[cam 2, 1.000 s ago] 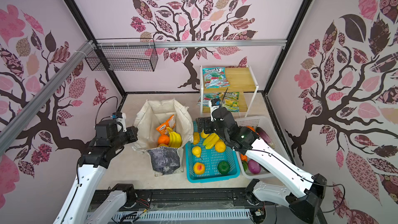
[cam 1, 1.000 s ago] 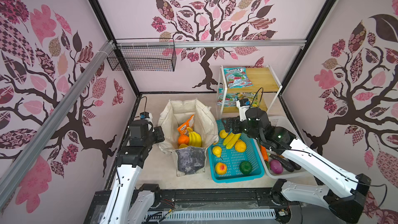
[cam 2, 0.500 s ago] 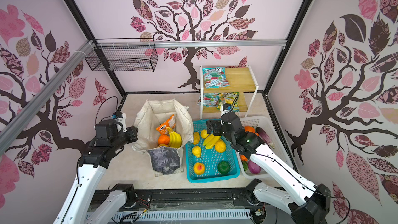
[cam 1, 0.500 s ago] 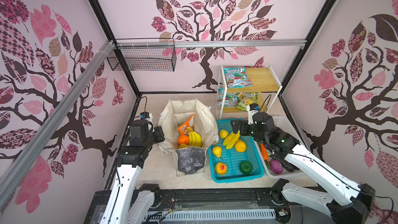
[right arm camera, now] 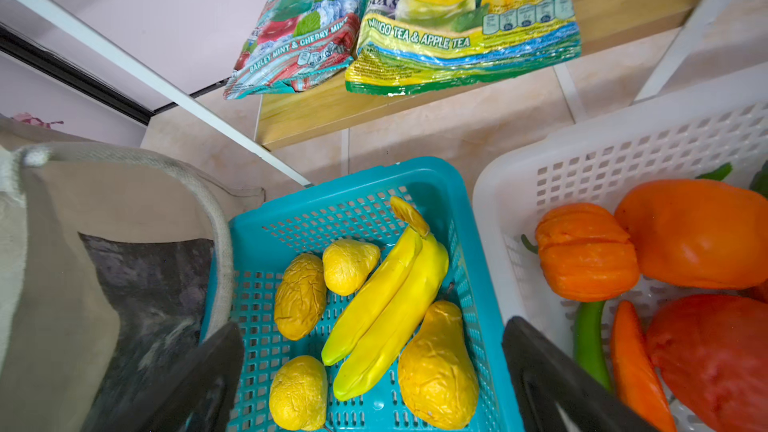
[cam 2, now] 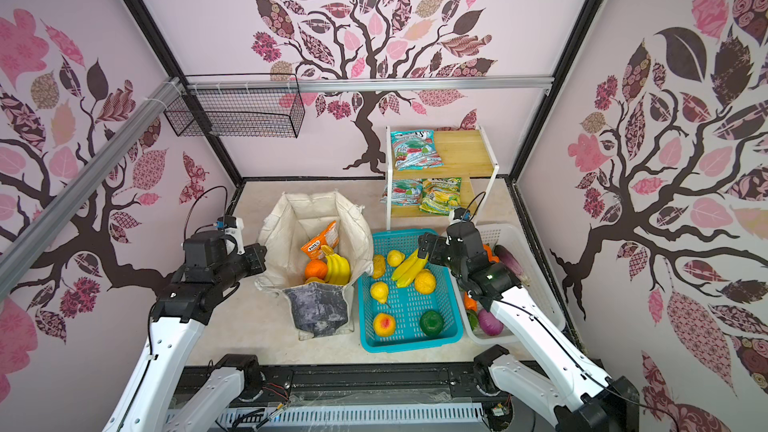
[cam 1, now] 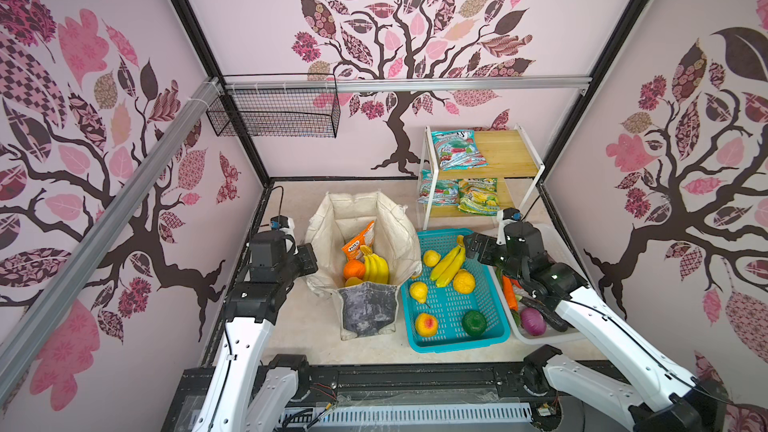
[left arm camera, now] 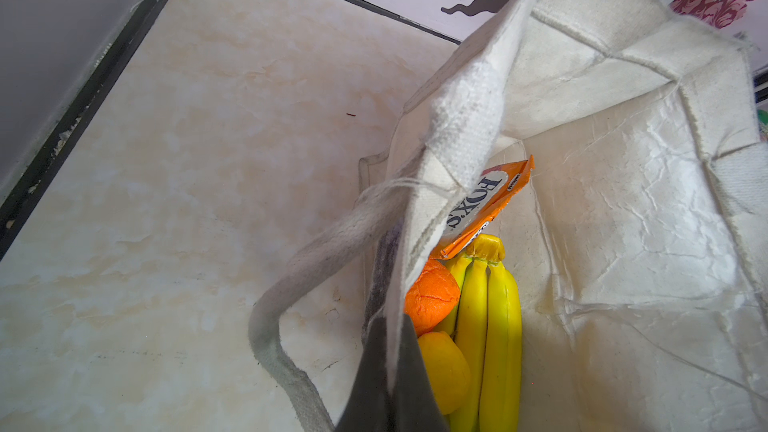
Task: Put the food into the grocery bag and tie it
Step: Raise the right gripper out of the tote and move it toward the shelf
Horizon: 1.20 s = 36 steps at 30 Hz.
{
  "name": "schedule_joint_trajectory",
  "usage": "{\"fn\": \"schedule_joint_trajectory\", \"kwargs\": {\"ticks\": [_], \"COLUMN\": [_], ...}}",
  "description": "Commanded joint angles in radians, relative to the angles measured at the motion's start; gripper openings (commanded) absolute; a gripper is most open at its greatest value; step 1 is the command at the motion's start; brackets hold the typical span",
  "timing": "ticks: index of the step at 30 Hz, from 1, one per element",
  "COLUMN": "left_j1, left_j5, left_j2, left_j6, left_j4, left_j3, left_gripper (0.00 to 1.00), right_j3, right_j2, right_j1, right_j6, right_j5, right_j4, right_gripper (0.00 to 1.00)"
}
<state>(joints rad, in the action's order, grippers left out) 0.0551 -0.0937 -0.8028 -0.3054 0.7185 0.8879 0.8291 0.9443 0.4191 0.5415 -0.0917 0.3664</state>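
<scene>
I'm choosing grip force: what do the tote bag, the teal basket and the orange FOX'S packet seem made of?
Tote bag: cream woven canvas, matte; coarse weave and loose threads at its rim.
Teal basket: moulded plastic, smooth, faint sheen; uniform slotted mesh.
Orange FOX'S packet: likely thin plastic film, glossy; printed, with a crimped edge.

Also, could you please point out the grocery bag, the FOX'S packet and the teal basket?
grocery bag [cam 1: 360,210]: in a top view, inner back wall.
FOX'S packet [left arm camera: 484,203]: left wrist view, printed front.
teal basket [cam 1: 449,341]: in a top view, near wall.
</scene>
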Motion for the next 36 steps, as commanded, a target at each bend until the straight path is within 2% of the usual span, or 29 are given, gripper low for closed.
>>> {"fn": "schedule_joint_trajectory", "kwargs": {"ticks": [1, 4, 13, 19, 25, 36], "left_j1": [0.003, 0.004, 0.004, 0.004, 0.003, 0.003], "left_j5": [-0.014, -0.016, -0.015, -0.017, -0.023, -0.019], "left_j2": [0.007, 0.007, 0.007, 0.006, 0.004, 0.006], "left_j6": [0.015, 0.015, 0.015, 0.015, 0.015, 0.015], "left_j4": [-0.027, -0.028, -0.027, -0.027, -0.029, -0.029], "left_j3": [-0.023, -0.024, -0.024, -0.024, -0.024, -0.023], "left_gripper": [0.0, 0.0, 0.0, 0.0, 0.0, 0.0], "right_j3": [-0.016, -0.038, -0.051, -0.073, -0.106, -0.134], "right_j2": [-0.039, -0.052, -0.05, -0.072, -0.1, -0.065], "right_j1": [-0.068, -0.128, -0.138, -0.16, -0.235, -0.253], "right_j6": [0.04, 0.055, 0.066, 0.091, 0.105, 0.093], "right_j5": [0.052, 0.116, 0.089, 0.099, 0.173, 0.157], "right_j4": [-0.019, -0.037, -0.033, -0.057, -0.082, -0.097], "right_gripper": [0.99, 1.0, 1.0, 0.99, 0.99, 1.0]}}
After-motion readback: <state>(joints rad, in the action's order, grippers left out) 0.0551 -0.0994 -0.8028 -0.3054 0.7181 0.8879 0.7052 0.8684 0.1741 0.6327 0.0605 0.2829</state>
